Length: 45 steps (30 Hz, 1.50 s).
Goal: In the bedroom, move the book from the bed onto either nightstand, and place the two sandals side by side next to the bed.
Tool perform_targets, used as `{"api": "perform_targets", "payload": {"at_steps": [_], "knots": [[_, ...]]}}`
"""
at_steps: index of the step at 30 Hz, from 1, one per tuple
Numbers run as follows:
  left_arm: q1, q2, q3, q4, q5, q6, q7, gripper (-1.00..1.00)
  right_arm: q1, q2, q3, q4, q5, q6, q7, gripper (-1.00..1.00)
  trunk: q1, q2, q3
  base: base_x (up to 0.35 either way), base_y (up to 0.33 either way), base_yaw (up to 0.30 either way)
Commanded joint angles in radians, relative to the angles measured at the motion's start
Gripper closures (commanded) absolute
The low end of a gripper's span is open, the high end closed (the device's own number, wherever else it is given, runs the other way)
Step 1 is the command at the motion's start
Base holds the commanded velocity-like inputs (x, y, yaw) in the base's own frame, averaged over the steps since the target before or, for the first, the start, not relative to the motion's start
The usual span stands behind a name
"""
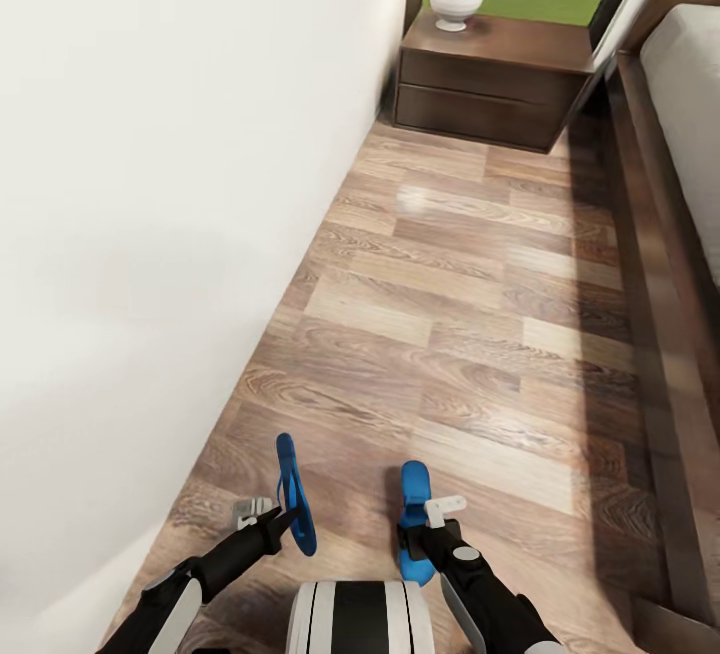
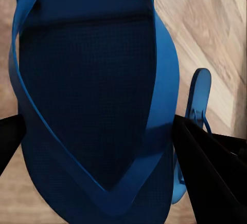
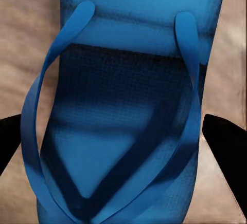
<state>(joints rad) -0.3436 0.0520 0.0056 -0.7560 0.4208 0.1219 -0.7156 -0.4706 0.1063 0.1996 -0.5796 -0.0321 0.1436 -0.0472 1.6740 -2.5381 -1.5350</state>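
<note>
Sandals are in hand, one blue sandal [image 1: 293, 494] clamped in the left pincer [image 1: 283, 522] and the other sandal [image 1: 412, 524] in the right pincer [image 1: 418, 532], so the next move is probably lowering both side by side onto the floor [image 1: 470, 314] near the bed [image 1: 690, 104].

Support surface is a wood-plank floor [image 1: 470, 304] in mixed brown tones, running ahead of both grippers between a plain white wall on the left-arm side and a dark brown wooden bed frame [image 1: 650, 334] on the right-arm side. Standing on it, well ahead of the grippers: a low dark brown two-drawer nightstand [image 1: 490, 84] against the wall.
</note>
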Motion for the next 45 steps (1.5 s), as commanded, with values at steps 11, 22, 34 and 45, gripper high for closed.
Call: {"api": "perform_targets", "payload": {"at_steps": [11,22,34,45], "knots": [[0.0,0.0,0.001,0.0,0.01,0.011,-0.004,1.0,0.0,0.0,0.004,-0.002,-0.003,0.006,-0.005,1.0,0.0,0.0,0.003,0.0,0.0,-0.236],[0.0,0.0,0.001,0.0,0.01,0.011,-0.004,1.0,0.0,0.0,0.004,-0.002,-0.003,0.005,-0.005,1.0,0.0,0.0,0.006,0.0,0.0,-0.251],[0.0,0.002,0.002,0.0,0.01,0.012,-0.007,1.0,0.0,0.0,0.003,-0.002,-0.004,0.004,-0.003,1.0,0.0,0.0,0.006,0.0,0.0,-0.053],[0.0,-0.001,0.001,0.001,0.01,0.012,-0.003,1.0,0.0,0.0,0.002,-0.002,-0.004,0.004,-0.003,1.0,0.0,0.0,0.006,0.0,0.0,0.0]]}}
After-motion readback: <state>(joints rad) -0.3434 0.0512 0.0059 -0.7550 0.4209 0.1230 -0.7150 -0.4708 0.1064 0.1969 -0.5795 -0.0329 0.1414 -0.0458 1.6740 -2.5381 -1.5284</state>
